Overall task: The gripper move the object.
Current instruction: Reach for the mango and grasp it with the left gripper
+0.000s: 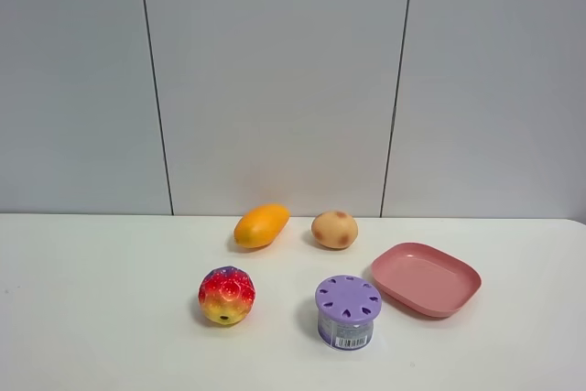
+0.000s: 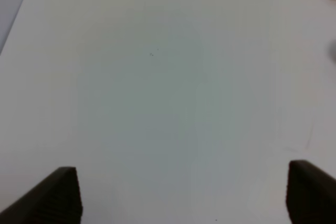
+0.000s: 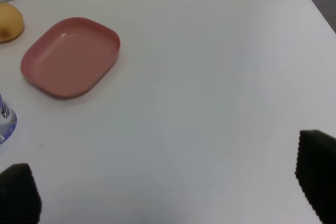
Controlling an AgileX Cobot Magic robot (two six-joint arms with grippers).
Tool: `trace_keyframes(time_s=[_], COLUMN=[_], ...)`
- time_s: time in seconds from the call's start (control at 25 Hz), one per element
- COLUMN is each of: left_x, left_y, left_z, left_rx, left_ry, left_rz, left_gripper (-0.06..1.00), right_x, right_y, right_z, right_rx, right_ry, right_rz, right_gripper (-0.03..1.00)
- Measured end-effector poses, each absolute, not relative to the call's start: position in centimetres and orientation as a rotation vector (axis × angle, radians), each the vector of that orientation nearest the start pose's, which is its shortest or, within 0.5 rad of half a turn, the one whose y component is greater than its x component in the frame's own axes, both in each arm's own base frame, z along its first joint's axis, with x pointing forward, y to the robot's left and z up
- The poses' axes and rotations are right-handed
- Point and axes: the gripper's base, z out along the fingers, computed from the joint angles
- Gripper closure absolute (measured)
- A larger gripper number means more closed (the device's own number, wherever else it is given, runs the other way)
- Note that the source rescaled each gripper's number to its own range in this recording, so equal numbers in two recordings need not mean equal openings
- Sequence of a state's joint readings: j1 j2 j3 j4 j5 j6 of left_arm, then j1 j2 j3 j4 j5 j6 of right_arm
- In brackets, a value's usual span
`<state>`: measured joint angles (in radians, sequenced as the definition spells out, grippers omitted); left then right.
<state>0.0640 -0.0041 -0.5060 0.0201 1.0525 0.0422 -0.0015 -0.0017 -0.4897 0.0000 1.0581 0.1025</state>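
The orange-yellow mango (image 1: 261, 225) lies on the white table (image 1: 92, 299) near the back wall, left of a round tan potato-like ball (image 1: 334, 229). Neither arm shows in the exterior high view. My left gripper (image 2: 181, 195) is open and empty over bare table; only its two dark fingertips (image 2: 58, 195) show. My right gripper (image 3: 168, 192) is open and empty, its fingertips (image 3: 317, 174) wide apart over the table. The mango is out of view in both wrist views.
A red-yellow bumpy strawberry-like ball (image 1: 226, 296) sits front left. A can with a purple lid (image 1: 348, 312) stands front centre. A pink shallow tray (image 1: 427, 278) lies to its right, also in the right wrist view (image 3: 71, 56). The table's right edge (image 3: 315, 3) is near.
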Motion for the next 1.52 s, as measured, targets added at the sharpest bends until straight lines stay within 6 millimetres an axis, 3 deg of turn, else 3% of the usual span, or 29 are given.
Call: trace_keyframes(time_s=[0.04,1.36,1.52], left_x=[-0.6,-0.6,-1.0], left_y=[0.1,0.0,-0.5], left_z=[28.0,28.0,30.5], left_rx=[-0.023,-0.022,-0.017], left_ry=[2.027,2.026,1.929], left_rz=[0.091,0.077,0.006], left_gripper=[0.44,0.44,0.44], right_x=[-0.4,-0.4,-0.4], right_y=[0.0,0.0,0.0], right_z=[27.5,27.5,27.5], right_rx=[0.107,0.107,0.107], right_ry=[2.048,2.048,2.048], right_rz=[0.063,0.063,0.063], right_gripper=[-0.03,-0.03,-0.03])
